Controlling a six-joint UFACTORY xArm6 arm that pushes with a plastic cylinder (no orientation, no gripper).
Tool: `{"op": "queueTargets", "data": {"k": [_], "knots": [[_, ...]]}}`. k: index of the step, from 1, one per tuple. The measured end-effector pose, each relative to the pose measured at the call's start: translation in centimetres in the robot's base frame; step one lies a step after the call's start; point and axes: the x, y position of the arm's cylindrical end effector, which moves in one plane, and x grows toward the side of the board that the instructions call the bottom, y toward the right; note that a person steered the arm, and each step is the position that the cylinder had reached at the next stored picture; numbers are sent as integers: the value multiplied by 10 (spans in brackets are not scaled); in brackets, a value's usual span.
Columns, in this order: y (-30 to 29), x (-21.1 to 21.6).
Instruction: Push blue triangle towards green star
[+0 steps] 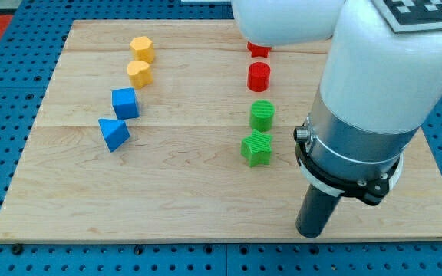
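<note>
The blue triangle (113, 133) lies at the view's left on the wooden board (167, 192). The green star (256, 149) sits near the middle right, just below a green cylinder (262, 115). My tip (311, 234) rests near the board's bottom edge, to the right of and below the green star and far to the right of the blue triangle. It touches no block.
A blue cube (125, 103) sits just above the blue triangle. Two yellow blocks (142, 49) (139, 73) stand above it. A red cylinder (258, 77) and another red block (258, 50), partly hidden by the arm, lie above the green cylinder.
</note>
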Motion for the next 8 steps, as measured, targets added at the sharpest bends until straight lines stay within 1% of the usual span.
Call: {"op": "queueTargets", "data": {"k": [1, 2, 3, 5, 6, 7, 8], "knots": [[0, 0], [-25, -1], [-63, -20], [-94, -69], [-130, -55], [-207, -30], [-292, -25]]}}
